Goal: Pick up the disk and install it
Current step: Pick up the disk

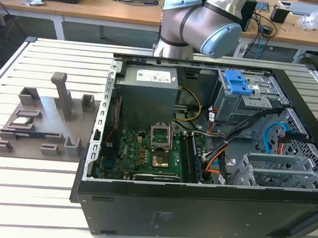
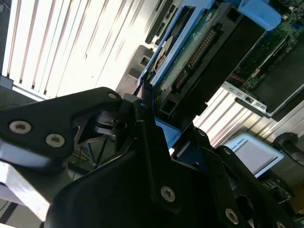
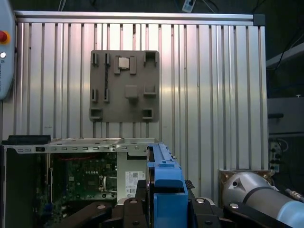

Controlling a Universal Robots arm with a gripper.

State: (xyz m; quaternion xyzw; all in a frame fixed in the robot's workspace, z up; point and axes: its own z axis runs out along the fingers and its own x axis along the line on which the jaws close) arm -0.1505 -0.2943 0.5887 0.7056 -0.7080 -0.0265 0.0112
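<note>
Disk [image 2: 199, 52] w/ blue carrier [image 3: 166, 185] is clamped in gripper [image 2: 152, 111], up in air by open PC case [image 1: 194, 213]; we think it needs to go square to drive cage [image 1: 251, 109], no tilt.

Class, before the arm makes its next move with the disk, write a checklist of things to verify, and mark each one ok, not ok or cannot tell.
1. Grip of the pincer on the disk: ok, the blue carrier sits clamped in it.
2. Height: the disk hangs above the table: ok.
3. Access: the computer case is open, motherboard exposed: ok.
4. Slot in the drive cage free: cannot tell.
5. Route: cables run beside the cage; whether they block it: cannot tell.
6. Alignment of disk with cage: cannot tell.
</note>
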